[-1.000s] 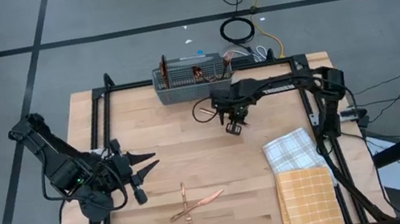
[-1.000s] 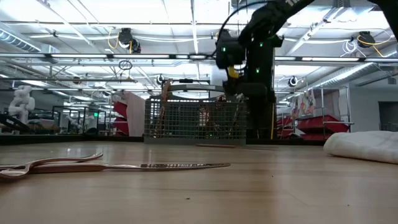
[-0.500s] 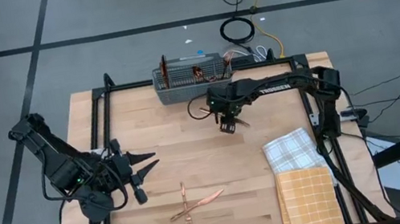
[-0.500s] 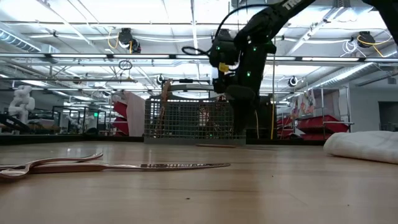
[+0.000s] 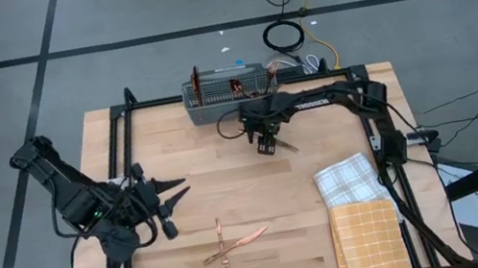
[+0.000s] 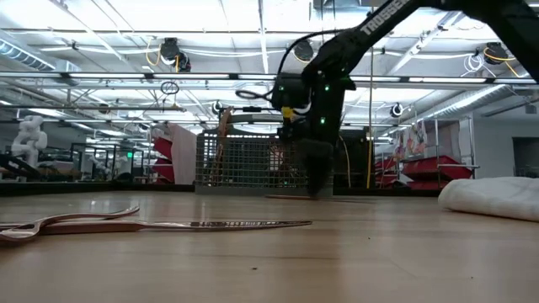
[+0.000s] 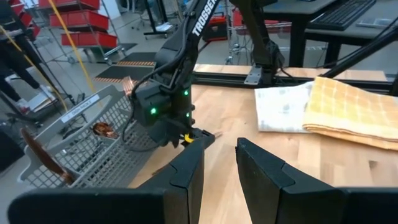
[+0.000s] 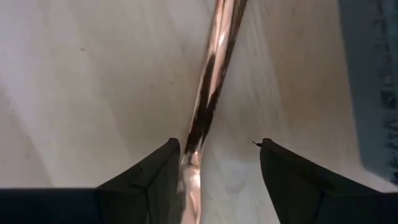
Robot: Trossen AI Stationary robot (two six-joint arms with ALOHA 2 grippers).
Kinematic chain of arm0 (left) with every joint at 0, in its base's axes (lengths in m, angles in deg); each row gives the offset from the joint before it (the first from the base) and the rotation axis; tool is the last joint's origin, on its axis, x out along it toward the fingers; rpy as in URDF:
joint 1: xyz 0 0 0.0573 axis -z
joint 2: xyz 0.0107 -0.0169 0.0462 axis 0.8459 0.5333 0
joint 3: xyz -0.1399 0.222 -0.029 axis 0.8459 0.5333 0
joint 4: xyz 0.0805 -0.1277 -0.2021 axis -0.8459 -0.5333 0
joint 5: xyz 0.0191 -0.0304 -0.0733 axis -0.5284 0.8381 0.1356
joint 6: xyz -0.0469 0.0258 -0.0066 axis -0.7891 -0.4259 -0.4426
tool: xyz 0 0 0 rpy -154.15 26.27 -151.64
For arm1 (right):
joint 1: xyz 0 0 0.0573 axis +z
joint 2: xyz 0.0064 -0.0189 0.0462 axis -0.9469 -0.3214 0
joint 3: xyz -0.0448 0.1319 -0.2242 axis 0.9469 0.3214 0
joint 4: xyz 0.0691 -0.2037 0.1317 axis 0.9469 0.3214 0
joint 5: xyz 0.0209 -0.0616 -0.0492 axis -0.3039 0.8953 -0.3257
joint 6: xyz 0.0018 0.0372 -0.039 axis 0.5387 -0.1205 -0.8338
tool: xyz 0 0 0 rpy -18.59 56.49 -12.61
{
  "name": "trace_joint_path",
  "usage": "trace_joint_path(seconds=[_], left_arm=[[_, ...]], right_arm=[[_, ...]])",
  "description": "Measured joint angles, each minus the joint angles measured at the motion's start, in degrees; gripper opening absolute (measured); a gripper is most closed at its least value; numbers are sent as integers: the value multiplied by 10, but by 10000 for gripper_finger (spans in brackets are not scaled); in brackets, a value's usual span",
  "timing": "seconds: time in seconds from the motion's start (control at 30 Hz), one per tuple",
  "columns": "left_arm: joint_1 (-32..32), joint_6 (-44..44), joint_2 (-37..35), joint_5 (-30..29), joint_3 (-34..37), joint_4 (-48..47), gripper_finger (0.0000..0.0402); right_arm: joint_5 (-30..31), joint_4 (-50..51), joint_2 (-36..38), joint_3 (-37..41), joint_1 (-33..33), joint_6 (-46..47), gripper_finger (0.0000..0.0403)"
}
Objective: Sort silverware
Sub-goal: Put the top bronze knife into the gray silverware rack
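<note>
A thin copper piece of silverware (image 8: 210, 93) lies flat on the wooden table just in front of the grey mesh caddy (image 5: 225, 98); it also shows in the high view (image 5: 286, 145). My right gripper (image 8: 217, 163) is open, points down and is low over the table, one finger on each side of this piece. It also shows in the low view (image 6: 317, 187). A few more copper pieces (image 5: 231, 243) lie crossed near the table's front. Others stand in the caddy (image 5: 197, 84). My left gripper (image 5: 174, 195) is open and empty at the table's left. My right gripper's fingers come from above and stand on either side of the copper piece, which runs close along the inner edge of one finger (image 8: 163, 169). The piece lies flat on the table. I cannot tell whether the finger touches it.
A white checked cloth (image 5: 348, 180) and a yellow checked cloth (image 5: 368, 239) lie at the table's right front. A black frame (image 5: 121, 124) runs round the table's edges. Bare wood lies between the caddy and the crossed pieces.
My right gripper has gone down to the table top and a little toward the table's left and far edge, ending over the copper piece in front of the caddy.
</note>
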Motion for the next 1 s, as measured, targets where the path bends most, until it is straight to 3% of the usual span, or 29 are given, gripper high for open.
trace_joint_path(seconds=[0.27,0.37,0.47,0.53,0.87,1.0], left_arm=[[-4,-1,0,2,0,-12,102],[-3,-1,0,2,0,-13,102],[-3,0,0,3,0,-14,102],[-3,-1,0,4,0,-16,102],[-3,-14,0,6,0,-22,102],[-3,-14,0,12,0,-22,102]], right_arm=[[-3,81,-66,-34,-1,9,193],[-13,86,-77,-37,6,13,137],[-27,76,-77,-35,12,27,42],[-19,73,-76,-35,17,41,16],[-5,81,-43,-32,58,78,1],[-38,96,-19,-27,66,94,1]])
